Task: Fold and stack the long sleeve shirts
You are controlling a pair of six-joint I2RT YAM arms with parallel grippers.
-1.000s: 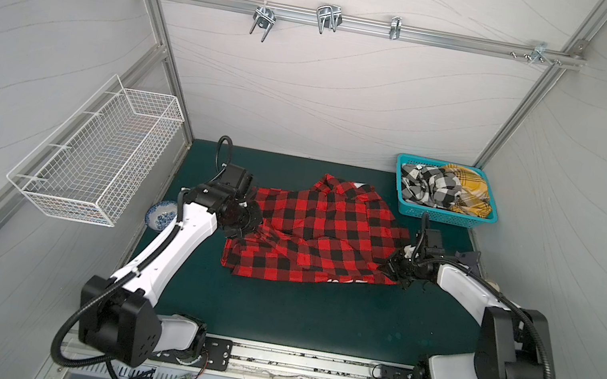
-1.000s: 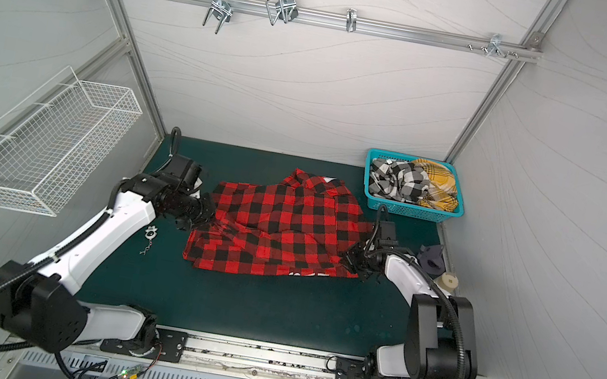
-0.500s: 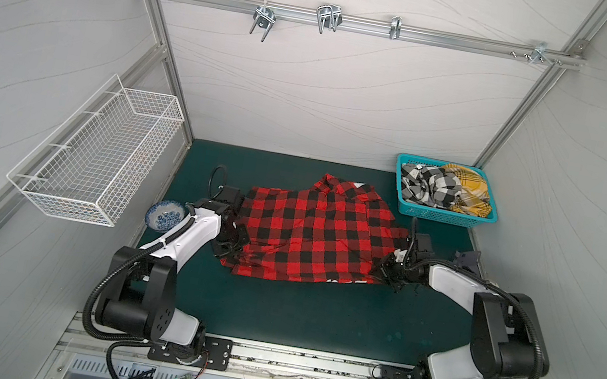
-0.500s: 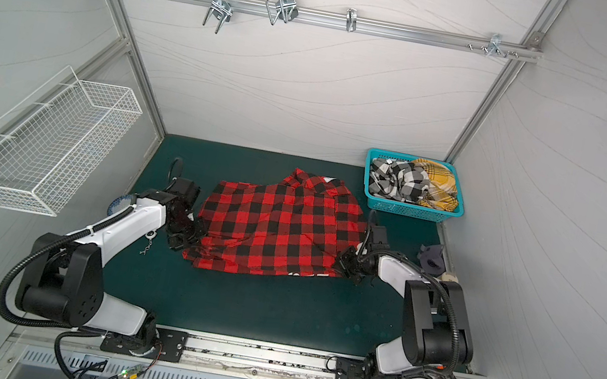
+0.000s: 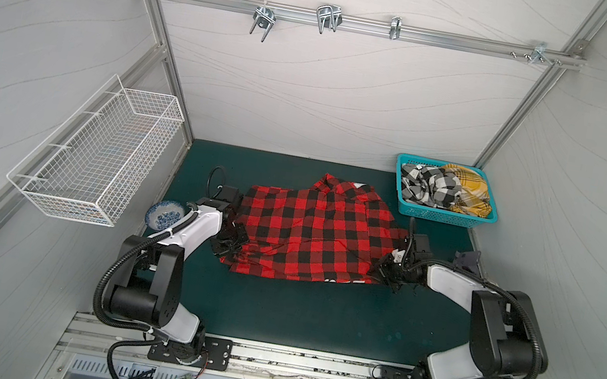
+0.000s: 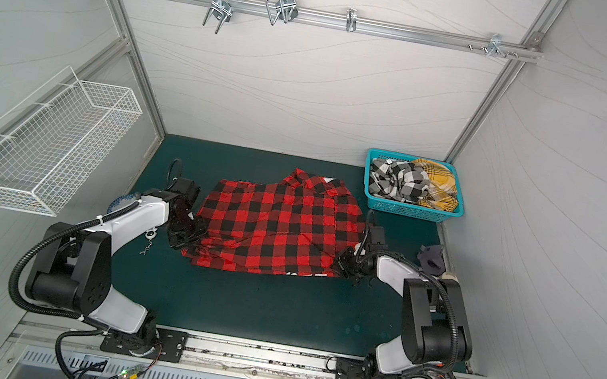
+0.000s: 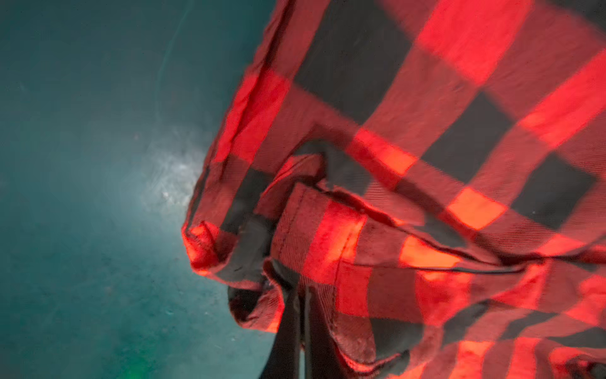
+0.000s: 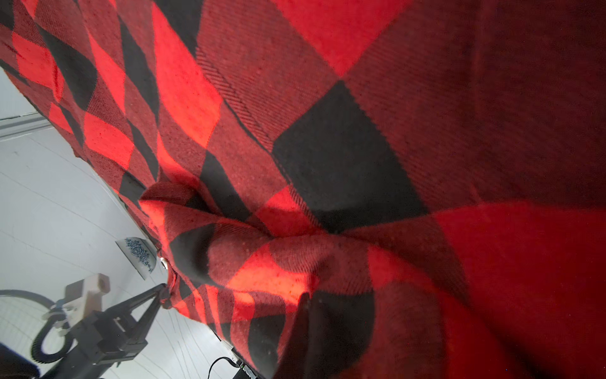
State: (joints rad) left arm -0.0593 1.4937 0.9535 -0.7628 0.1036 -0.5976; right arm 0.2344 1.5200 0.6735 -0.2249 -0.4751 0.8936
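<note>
The red-and-black checked shirt (image 5: 311, 234) (image 6: 274, 227) lies spread across the middle of the green mat, collar toward the back. My left gripper (image 5: 230, 245) (image 6: 185, 239) is shut on its left edge near the front hem. In the left wrist view the left gripper (image 7: 303, 295) pinches bunched cloth (image 7: 328, 242) just above the mat. My right gripper (image 5: 380, 271) (image 6: 341, 266) (image 8: 305, 302) is shut on the shirt's right edge. A black-and-white checked shirt (image 5: 427, 185) (image 6: 400, 180) and a mustard plaid shirt (image 5: 466, 189) (image 6: 438, 182) lie crumpled in the teal basket (image 5: 440, 215) (image 6: 408, 210).
The teal basket stands at the back right corner of the mat. A white wire basket (image 5: 100, 159) hangs on the left wall, with a blue-and-white bowl (image 5: 165, 212) below it. A dark object (image 5: 466, 261) lies at the mat's right edge. A metal rail with hooks (image 5: 328, 17) runs overhead.
Both arms still reach out to the shirt's sides. The left gripper has come forward along the shirt's left side, the right gripper has shifted slightly inward, and both are still shut on cloth.
</note>
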